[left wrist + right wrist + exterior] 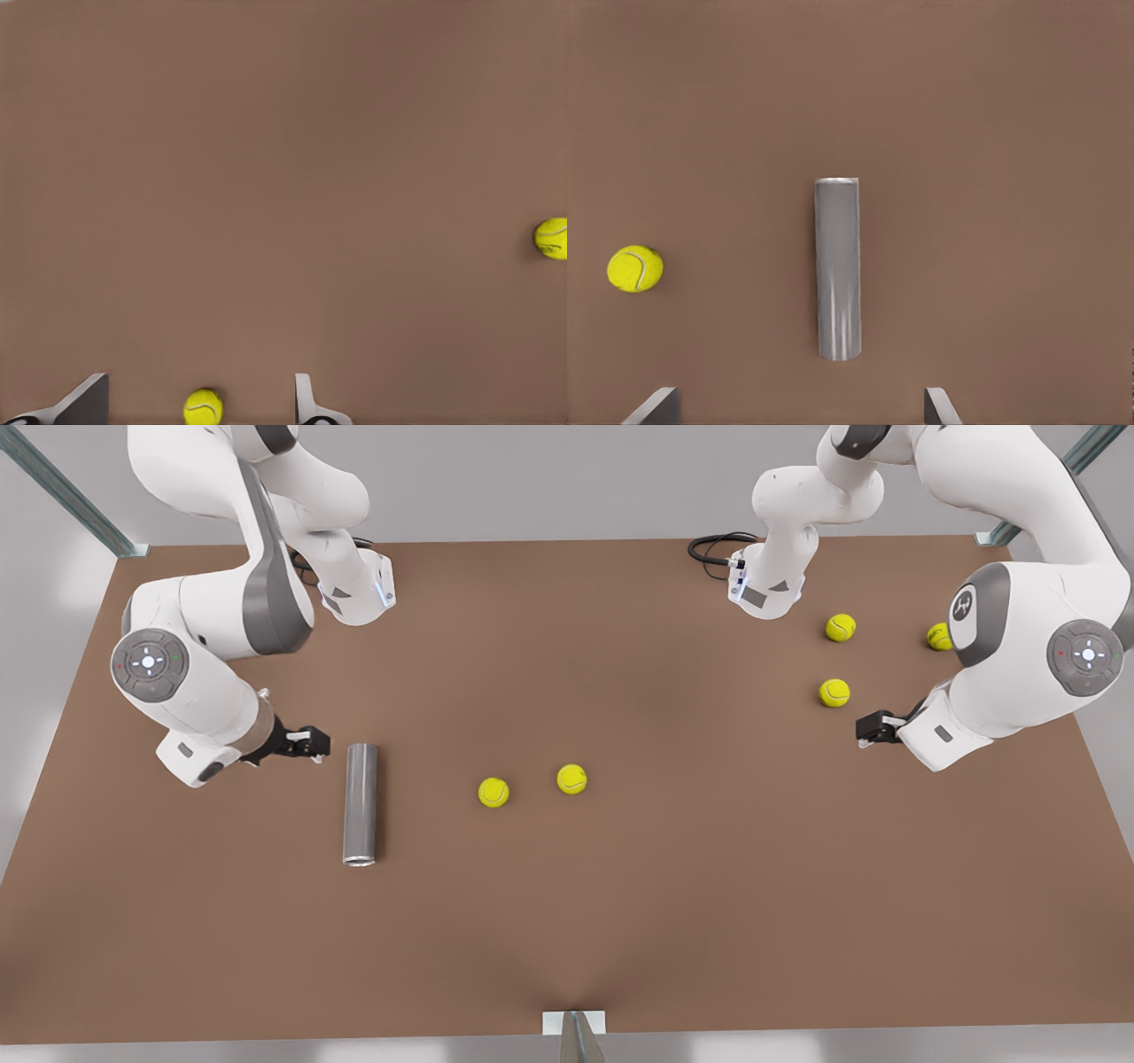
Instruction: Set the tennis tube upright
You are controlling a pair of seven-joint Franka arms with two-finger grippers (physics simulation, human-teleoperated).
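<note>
Right gripper (317, 742): hovers above the surface just beside the far end of the tennis tube, on the front view's left; in the right wrist view its fingers (654, 407) stand spread wide, holding nothing, with the tube lying between and beyond them.
Tennis tube (361, 804): lies flat on its side on the brown surface (620, 921), pointing away from the front camera, its silvery rim at the near end; nothing touches it. In the right wrist view the tube (837, 268) runs straight out from the gripper, rim at the far end.
Nearest balls: two tennis balls (493, 792) lie apart from the tube toward the front view's right, near each other but not touching; one ball (634, 268) appears beside the tube in the right wrist view.
Left gripper (873, 729): hangs far from the tube, on the front view's right, fingers (84, 403) spread, empty; a ball (203, 407) sits on the surface between them in the left wrist view.
Far balls: three more balls (841, 627) lie well apart from the tube, near the left gripper.
</note>
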